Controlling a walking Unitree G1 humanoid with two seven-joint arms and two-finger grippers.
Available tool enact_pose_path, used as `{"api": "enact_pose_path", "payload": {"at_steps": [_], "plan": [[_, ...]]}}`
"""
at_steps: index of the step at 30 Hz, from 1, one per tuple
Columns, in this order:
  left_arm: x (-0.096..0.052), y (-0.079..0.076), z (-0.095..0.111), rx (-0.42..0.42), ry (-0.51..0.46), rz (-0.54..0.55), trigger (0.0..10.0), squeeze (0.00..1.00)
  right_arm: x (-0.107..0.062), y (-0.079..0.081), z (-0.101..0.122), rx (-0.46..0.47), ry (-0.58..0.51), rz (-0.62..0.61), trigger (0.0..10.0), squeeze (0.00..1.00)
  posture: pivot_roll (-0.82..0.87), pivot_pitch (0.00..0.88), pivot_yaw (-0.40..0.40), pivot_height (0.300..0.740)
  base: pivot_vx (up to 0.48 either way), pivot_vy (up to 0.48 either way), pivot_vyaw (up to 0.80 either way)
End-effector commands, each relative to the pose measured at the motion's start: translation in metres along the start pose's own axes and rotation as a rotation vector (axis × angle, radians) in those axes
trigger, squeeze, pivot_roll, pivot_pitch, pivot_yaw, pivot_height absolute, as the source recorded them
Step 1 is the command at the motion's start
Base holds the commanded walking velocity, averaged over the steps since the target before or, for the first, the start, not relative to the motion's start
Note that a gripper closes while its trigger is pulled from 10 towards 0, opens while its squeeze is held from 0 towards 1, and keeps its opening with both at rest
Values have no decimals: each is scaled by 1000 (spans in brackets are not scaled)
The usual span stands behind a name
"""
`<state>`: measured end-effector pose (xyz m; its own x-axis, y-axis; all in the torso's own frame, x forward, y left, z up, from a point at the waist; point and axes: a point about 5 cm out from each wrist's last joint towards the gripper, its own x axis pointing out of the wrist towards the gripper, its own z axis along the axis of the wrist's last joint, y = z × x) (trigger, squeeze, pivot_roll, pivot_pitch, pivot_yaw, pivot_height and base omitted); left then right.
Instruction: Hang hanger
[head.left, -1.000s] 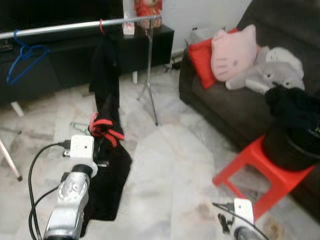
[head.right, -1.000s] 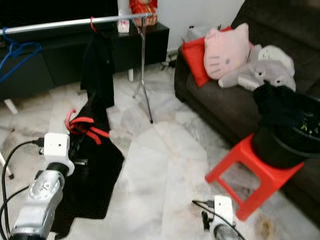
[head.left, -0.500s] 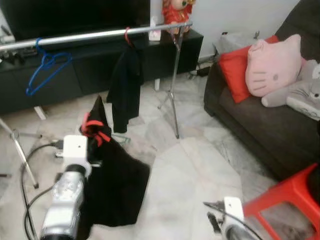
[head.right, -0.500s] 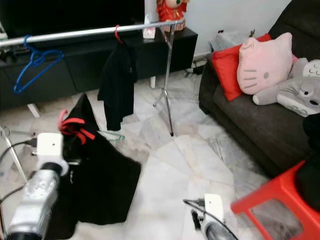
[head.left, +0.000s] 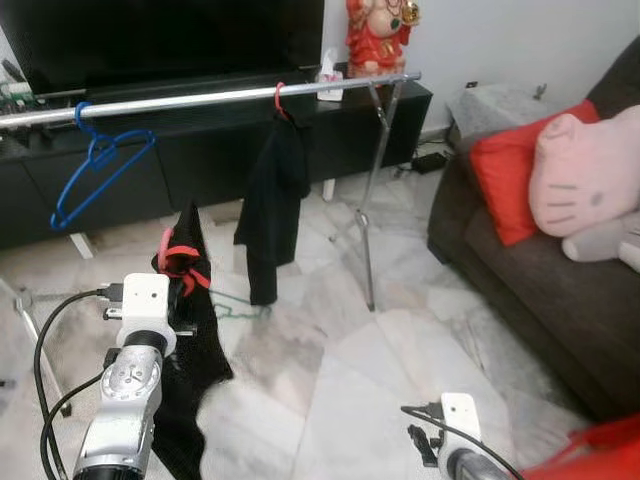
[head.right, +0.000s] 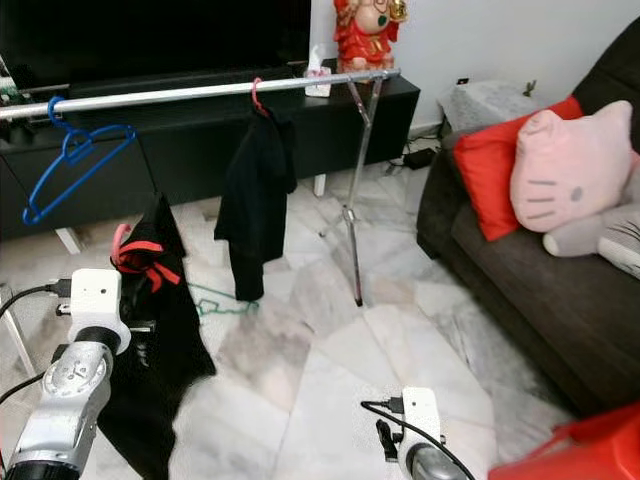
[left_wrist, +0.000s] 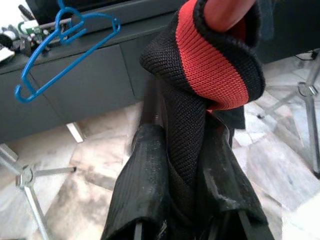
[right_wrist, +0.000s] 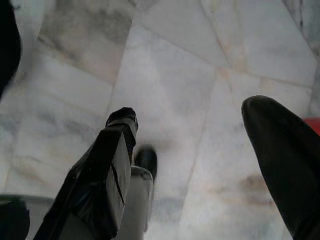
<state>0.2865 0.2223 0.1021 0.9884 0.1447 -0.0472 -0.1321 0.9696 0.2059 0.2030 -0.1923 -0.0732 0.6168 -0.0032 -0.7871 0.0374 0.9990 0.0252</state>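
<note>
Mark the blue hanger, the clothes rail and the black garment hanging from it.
blue hanger (head.left: 97, 160), left eye view, on its twisted neck.
clothes rail (head.left: 200, 98), left eye view, mid-length of the silver bar.
black garment (head.right: 252, 190), right eye view, middle of the cloth.

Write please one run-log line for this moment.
left gripper: shut on black garment, raised | right gripper: open, low over floor | rail: blue hanger, hung black garment

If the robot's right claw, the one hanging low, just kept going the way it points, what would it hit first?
Most likely the marble floor: the open right gripper points down at bare tiles, with nothing between its fingers, though the distance is hard to judge.
</note>
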Motion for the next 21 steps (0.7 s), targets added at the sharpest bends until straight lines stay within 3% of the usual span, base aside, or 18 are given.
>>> {"api": "enact_pose_path", "payload": {"at_steps": [1, 21], "plan": [[3, -7, 10, 13, -47, -24, 10000, 0, -1, -7, -3, 18, 13, -19, 10000, 0, -33, 29, -69, 740, 480, 0, 0], [5, -12, 8, 28, -38, -50, 10000, 0, -1, -7, 1, 8, 6, -8, 10000, 0, -33, 35, -64, 740, 480, 0, 0]]}}
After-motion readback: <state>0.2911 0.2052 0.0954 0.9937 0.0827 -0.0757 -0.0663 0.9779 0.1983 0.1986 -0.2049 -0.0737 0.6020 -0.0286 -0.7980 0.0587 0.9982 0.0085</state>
